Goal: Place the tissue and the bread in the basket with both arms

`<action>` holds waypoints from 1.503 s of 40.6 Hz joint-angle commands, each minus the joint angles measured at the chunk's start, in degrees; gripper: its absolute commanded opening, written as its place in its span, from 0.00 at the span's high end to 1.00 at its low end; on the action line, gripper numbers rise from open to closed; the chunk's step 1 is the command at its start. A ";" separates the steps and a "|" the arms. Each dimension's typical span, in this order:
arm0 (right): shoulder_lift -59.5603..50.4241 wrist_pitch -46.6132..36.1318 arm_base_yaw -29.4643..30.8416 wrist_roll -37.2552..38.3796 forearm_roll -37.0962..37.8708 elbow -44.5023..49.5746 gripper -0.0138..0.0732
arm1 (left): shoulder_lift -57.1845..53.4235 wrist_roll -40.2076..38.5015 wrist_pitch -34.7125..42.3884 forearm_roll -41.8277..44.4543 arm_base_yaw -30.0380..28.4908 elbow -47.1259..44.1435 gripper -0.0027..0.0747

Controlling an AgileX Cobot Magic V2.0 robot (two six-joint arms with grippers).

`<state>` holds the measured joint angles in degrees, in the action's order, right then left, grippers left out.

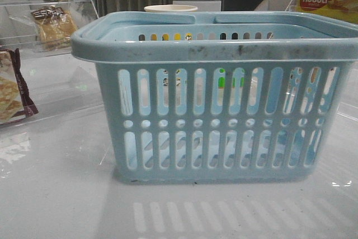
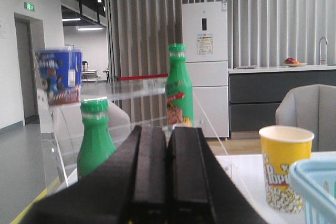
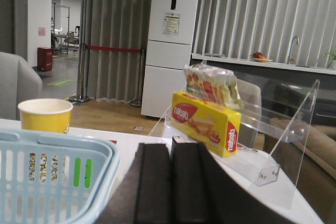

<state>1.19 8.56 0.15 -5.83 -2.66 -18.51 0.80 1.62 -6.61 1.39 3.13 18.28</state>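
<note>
The light-blue basket (image 1: 215,110) stands in the middle of the table and fills the front view. Its corner shows in the left wrist view (image 2: 315,179) and its rim in the right wrist view (image 3: 58,148). The bread (image 1: 53,25), a clear packet with a dark label, lies on a clear shelf at the back left. The tissue is not in view. My left gripper (image 2: 167,129) is shut and empty, left of the basket. My right gripper (image 3: 170,145) is shut and empty, right of the basket. Neither arm shows in the front view.
A maroon-edged snack packet (image 1: 11,90) lies at the left edge. A yellow paper cup (image 2: 283,166) stands behind the basket. Green bottles (image 2: 178,87) and a blue cup (image 2: 59,77) sit on the left acrylic shelf. A nabati box (image 3: 207,121) and a snack bag (image 3: 212,83) sit on the right acrylic shelf.
</note>
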 commanded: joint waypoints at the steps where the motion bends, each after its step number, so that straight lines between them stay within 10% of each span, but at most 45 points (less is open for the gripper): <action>1: 5.07 2.53 0.29 -0.09 -0.03 -8.50 0.78 | 4.63 -0.44 -2.05 -0.44 0.04 8.63 0.85; 15: 19.83 20.45 0.29 -0.09 -0.03 -23.72 0.78 | 21.55 -0.44 -22.78 -0.75 0.04 27.21 0.85; 43: 34.50 30.08 0.29 -0.09 -0.03 -21.79 0.76 | 35.76 -0.44 -28.53 -1.39 0.04 27.00 0.85; 54: 40.29 26.61 0.36 -0.09 1.57 -22.22 0.25 | 37.04 -0.44 -28.40 -1.39 0.04 27.00 0.85; 61: 46.71 26.46 3.63 -0.09 1.99 -26.44 0.21 | 37.04 -0.44 -28.40 -1.39 0.04 27.00 0.85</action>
<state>44.93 40.00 1.63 -5.83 -1.60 -40.85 37.52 1.62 -39.35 0.46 3.13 43.38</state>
